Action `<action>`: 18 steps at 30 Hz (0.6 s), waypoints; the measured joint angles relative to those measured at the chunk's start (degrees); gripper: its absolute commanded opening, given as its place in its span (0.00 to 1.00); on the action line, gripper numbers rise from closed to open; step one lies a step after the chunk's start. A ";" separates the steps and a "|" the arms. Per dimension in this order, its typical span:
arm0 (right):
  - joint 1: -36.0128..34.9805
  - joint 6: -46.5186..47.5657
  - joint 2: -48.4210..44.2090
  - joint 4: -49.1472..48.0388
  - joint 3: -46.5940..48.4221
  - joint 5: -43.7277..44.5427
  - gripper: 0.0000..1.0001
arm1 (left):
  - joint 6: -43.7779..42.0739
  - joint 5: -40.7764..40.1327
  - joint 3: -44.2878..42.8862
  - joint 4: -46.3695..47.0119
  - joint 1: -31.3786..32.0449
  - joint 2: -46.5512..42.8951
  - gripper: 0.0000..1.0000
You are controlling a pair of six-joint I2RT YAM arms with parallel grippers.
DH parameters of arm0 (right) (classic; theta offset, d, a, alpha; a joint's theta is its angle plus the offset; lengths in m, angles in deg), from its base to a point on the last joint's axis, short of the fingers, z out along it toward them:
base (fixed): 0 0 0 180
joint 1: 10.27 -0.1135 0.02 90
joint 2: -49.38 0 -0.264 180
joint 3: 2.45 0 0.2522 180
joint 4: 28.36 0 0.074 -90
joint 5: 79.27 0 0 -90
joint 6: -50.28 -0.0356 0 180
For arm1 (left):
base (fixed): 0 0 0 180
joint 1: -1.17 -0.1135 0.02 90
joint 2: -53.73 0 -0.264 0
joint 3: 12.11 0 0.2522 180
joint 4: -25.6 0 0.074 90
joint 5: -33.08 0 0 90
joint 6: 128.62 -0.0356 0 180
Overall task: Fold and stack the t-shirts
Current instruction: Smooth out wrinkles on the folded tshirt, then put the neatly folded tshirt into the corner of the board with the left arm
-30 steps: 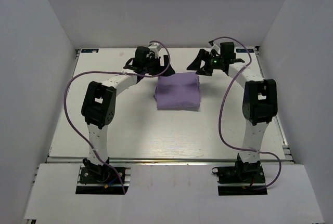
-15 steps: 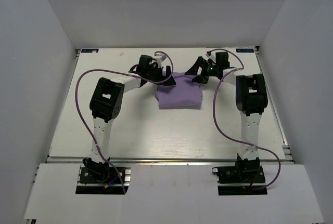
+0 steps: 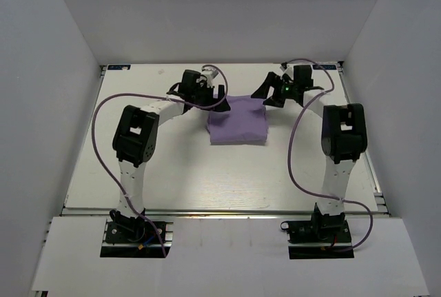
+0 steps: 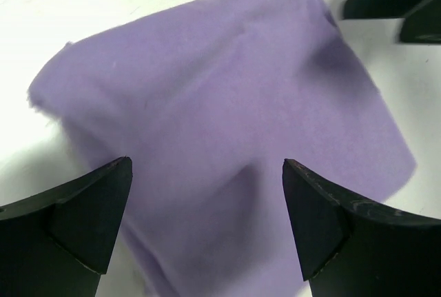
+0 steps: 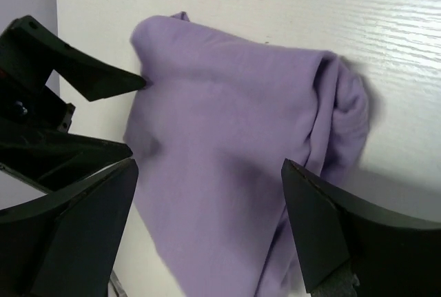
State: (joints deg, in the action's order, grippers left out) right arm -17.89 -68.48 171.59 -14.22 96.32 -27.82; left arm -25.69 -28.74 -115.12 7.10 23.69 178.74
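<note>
One lavender t-shirt (image 3: pixel 237 120) lies folded into a small rectangle at the back middle of the white table (image 3: pixel 179 173). My left gripper (image 3: pixel 219 99) hovers at its far left corner, jaws wide open. In the left wrist view the t-shirt (image 4: pixel 227 111) fills the space ahead of the left gripper (image 4: pixel 207 173), which holds nothing. My right gripper (image 3: pixel 265 95) hangs at the far right corner, also open. Through the right wrist camera the t-shirt (image 5: pixel 234 159) lies below the empty right gripper (image 5: pixel 207 176), with a bunched fold at its right edge.
Grey walls enclose the table on three sides. Thin purple cables (image 3: pixel 96 152) loop off both arms. The left arm's fingers (image 5: pixel 76 76) show at the left of the right wrist view, close to the shirt's corner.
Both arms pulled in toward the shirt half a second ago and have since eased back outward a little. The shirt has stayed in place and both grippers have stayed open.
</note>
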 measured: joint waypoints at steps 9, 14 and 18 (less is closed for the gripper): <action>0.85 4.00 -29.14 -0.31 -17.86 6.58 0.90 | 4.98 -9.94 11.54 -1.05 0.28 -17.86 0.93; 0.81 4.02 -37.90 -0.59 -29.57 9.81 0.90 | 6.80 -11.85 14.05 -1.40 0.90 -17.31 0.82; 0.81 4.66 -40.74 0.81 -32.98 12.07 0.90 | 8.17 -12.55 16.15 -2.12 1.68 -14.36 0.77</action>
State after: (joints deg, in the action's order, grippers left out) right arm -17.08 -63.82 130.85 -13.41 63.34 -15.75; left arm -17.51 -41.28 -98.97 4.98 25.38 164.38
